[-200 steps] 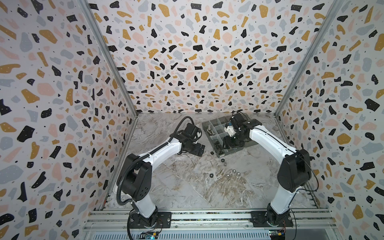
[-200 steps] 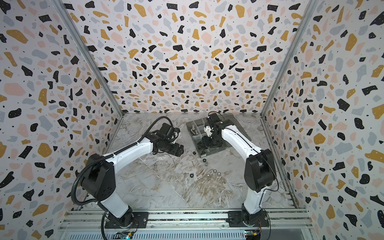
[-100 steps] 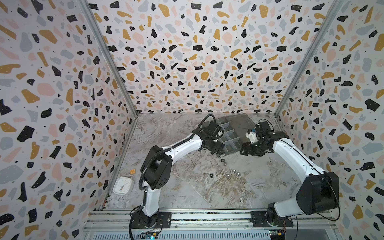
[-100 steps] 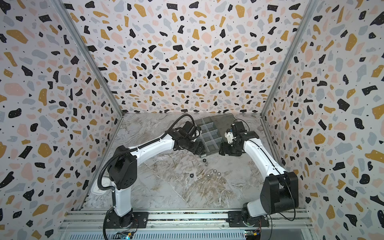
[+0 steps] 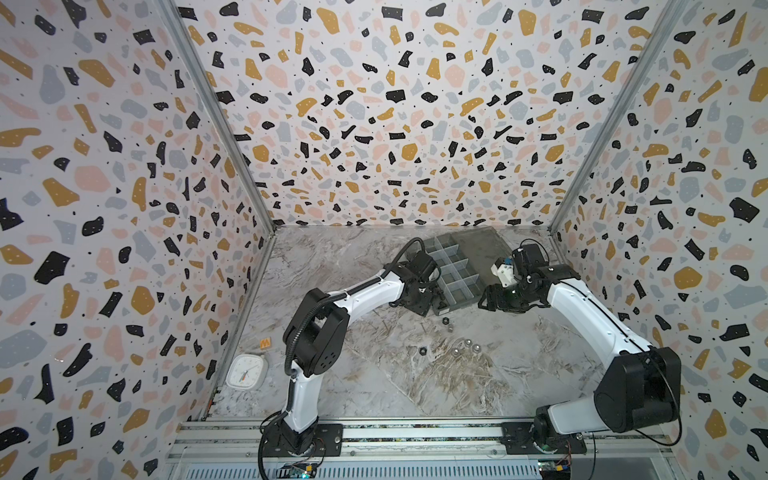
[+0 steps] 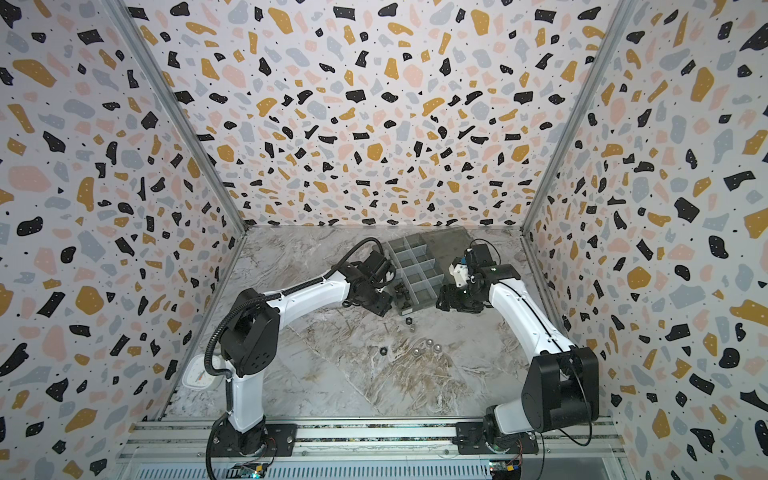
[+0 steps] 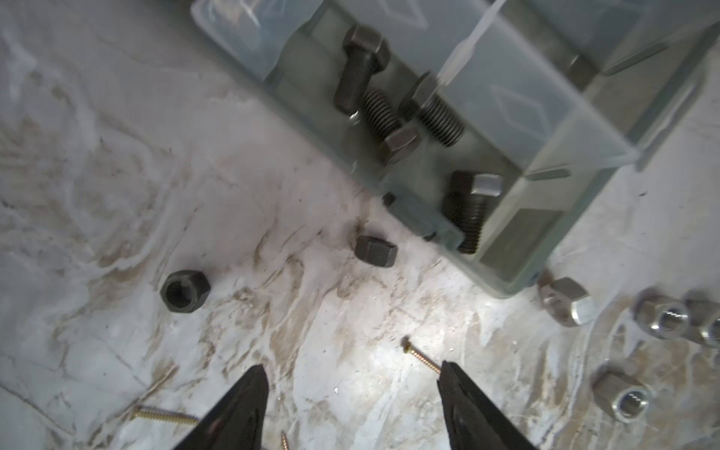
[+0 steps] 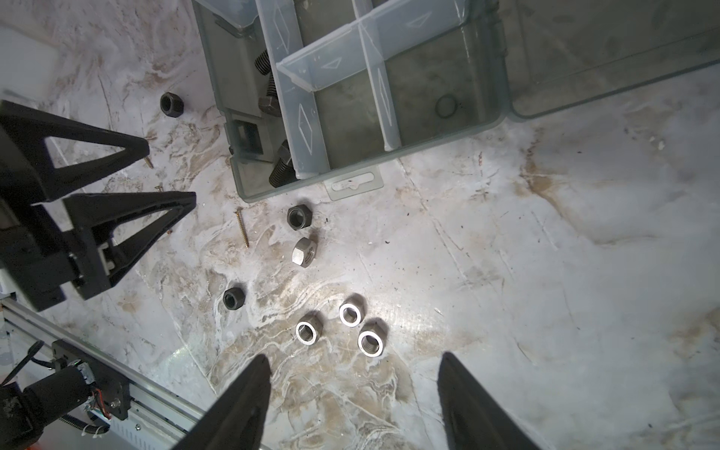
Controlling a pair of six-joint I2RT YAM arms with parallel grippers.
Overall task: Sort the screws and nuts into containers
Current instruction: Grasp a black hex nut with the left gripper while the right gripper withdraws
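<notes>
The smoky-grey organiser box (image 5: 455,291) (image 6: 415,270) stands at the back middle with its lid open. Several black screws (image 7: 389,128) (image 8: 282,171) lie in its near corner container. Black nuts (image 8: 298,216) (image 7: 185,290) and silver nuts (image 8: 307,332) (image 5: 467,343) are scattered on the table in front of the box. My left gripper (image 7: 352,370) (image 8: 171,173) is open and empty, low over the table beside that corner. My right gripper (image 8: 354,358) (image 5: 485,300) hovers open and empty at the box's right front, above the silver nuts.
Thin brass wood screws (image 7: 422,356) (image 8: 242,228) lie between the left gripper's fingers and the nuts. A white clock (image 5: 246,371) sits at the front left by the wall. Patterned walls close the table on three sides.
My left gripper has moved right, up to the box's near corner. My right gripper has drawn back from over the box to its right front.
</notes>
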